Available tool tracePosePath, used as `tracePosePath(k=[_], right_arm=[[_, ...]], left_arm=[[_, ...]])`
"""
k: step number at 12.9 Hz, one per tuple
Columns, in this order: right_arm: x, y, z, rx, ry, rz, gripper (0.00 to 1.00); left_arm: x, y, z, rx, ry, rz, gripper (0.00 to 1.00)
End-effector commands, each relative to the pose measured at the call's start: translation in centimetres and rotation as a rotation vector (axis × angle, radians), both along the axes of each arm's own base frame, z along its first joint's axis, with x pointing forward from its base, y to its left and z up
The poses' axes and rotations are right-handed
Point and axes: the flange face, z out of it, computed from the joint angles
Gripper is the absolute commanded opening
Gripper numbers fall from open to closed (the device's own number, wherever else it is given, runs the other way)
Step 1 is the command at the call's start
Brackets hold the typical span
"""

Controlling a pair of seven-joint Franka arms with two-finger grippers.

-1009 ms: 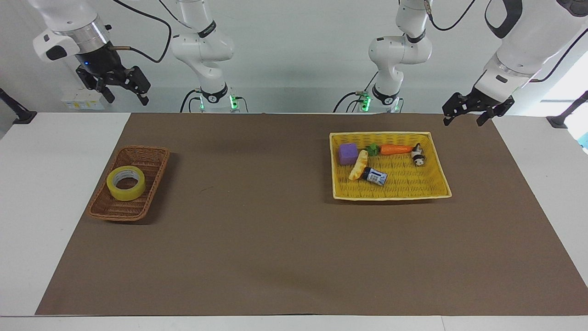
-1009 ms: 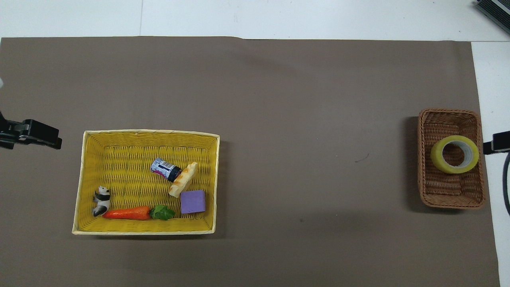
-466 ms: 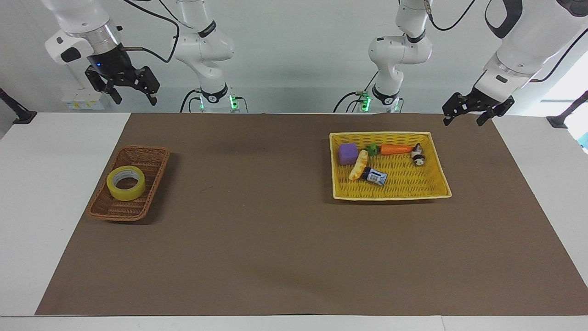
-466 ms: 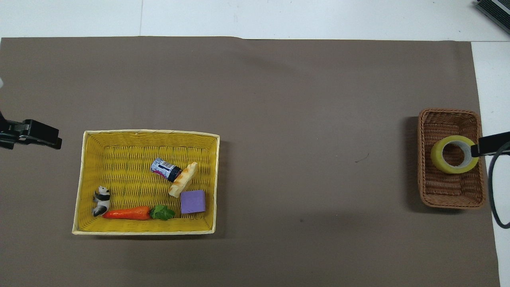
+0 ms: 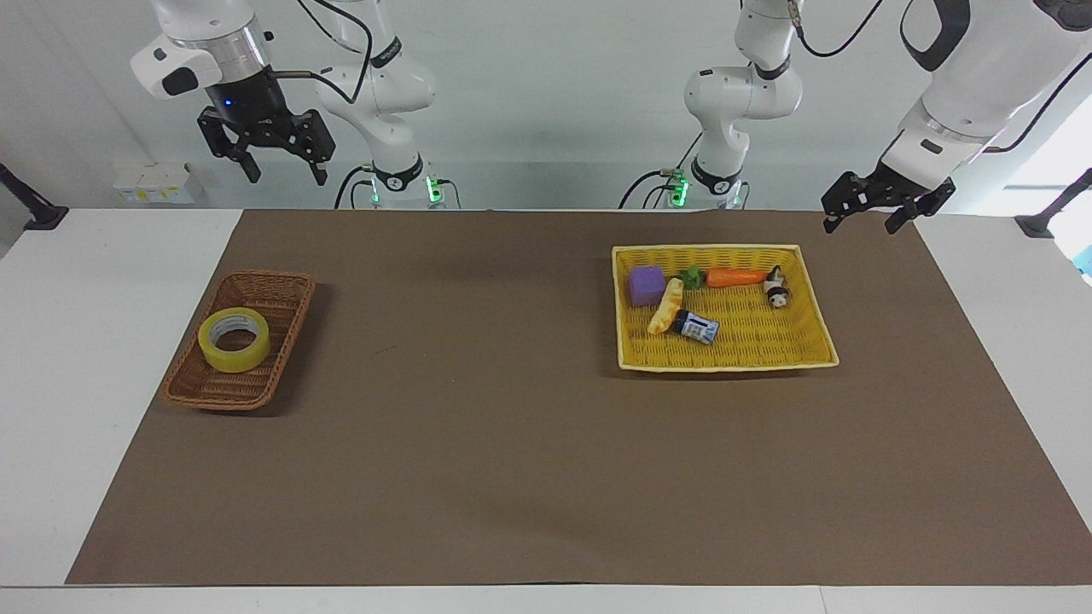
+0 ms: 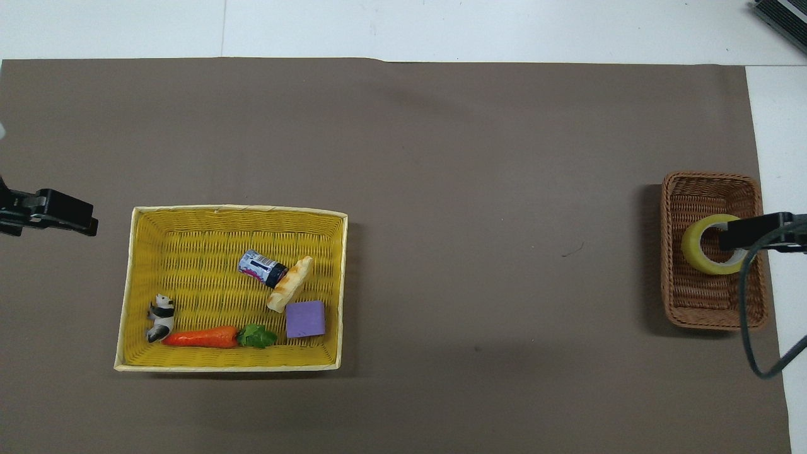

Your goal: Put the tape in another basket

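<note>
— What's the setting like?

— White walls at the back and a white table (image 5: 51, 358) almost wholly covered by a plain brown mat (image 5: 478, 443). Both arm bases stand at the table's edge with small green lights glowing at their feet, and black cables loop off the arms.

— Any writing you can read?

— None legible. A small dark bottle (image 5: 695, 326) has a pale label with print on it, too small to make out.

— Where's the tape?

— The tape (image 5: 234, 338) lies flat, hole up, in the brown wicker basket (image 5: 281, 294) at the right arm's end of the table, resting on the basket's floor.

— And the rest?

— Well apart, toward the left arm's end, sits a yellow tray (image 5: 802, 341). In it: a purple block (image 5: 647, 284), a corn-like toy (image 5: 666, 306) touching the bottle, a carrot (image 5: 735, 276) with green leaves, and a little black-and-white animal figure (image 5: 775, 287), most of them crowded in the half nearer the robots.

— Grippers?

— The right gripper (image 5: 279, 169) hangs high in the air with its fingers spread, holding nothing; from overhead it overlaps the tape, but it is well above it. The left gripper (image 5: 863, 220) waits high in the air beside the tray, fingers also spread and empty.

— Anything blocking the way?

— The mat between basket and tray is bare.
</note>
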Motion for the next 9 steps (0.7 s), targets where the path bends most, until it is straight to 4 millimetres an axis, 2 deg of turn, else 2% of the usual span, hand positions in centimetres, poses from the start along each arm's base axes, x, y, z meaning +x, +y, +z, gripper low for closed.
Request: tracePosePath(k=[1, 4, 7, 9], right_arm=[[0.0, -0.3, -0.2, -0.023, -0.004, 0.021, 1.0], [-0.2, -0.8, -1.1, -0.021, 0.016, 0.017, 1.0], [2.9, -2.3, -0.5, -0.034, 0.066, -0.014, 1.0], [2.8, -2.0, -0.4, -0.013, 0.042, -0.011, 1.0]], left_arm=[[0.0, 0.1, 0.5, 0.014, -0.001, -0.011, 1.0], [0.0, 0.1, 0.5, 0.014, -0.001, -0.011, 1.0], [0.0, 0.1, 0.5, 0.014, -0.001, -0.011, 1.0], [0.0, 0.1, 0.5, 0.014, -0.001, -0.011, 1.0]])
